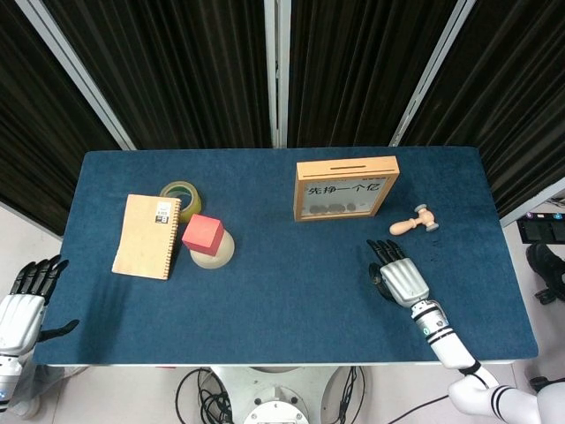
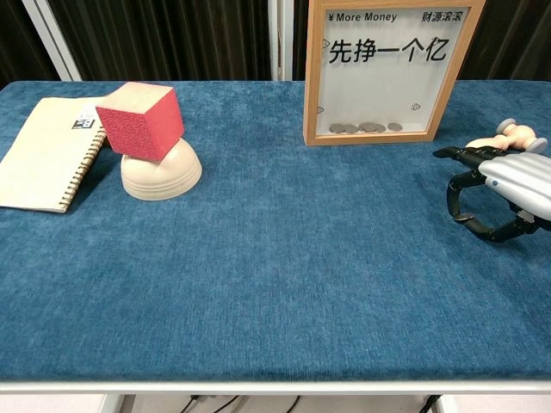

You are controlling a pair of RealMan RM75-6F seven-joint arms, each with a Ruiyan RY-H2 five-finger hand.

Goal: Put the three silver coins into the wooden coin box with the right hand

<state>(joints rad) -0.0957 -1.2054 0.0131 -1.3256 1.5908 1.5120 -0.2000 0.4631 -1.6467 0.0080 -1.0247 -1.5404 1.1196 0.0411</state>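
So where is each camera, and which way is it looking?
Head view: up high, looking down on the whole table; shows the left hand off its edge and the right hand.
Chest view: low at the table's front edge, looking across; shows only the right hand.
Both share the wooden coin box, red cube and notebook.

Lab: black curtains (image 1: 185,71) behind blue-clothed table (image 1: 282,291)

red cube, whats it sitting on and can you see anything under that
The red cube rests tilted on top of an upturned cream bowl, beside the spiral notebook. The bowl's rim sits flat on the blue table, so whatever may lie inside it is hidden.
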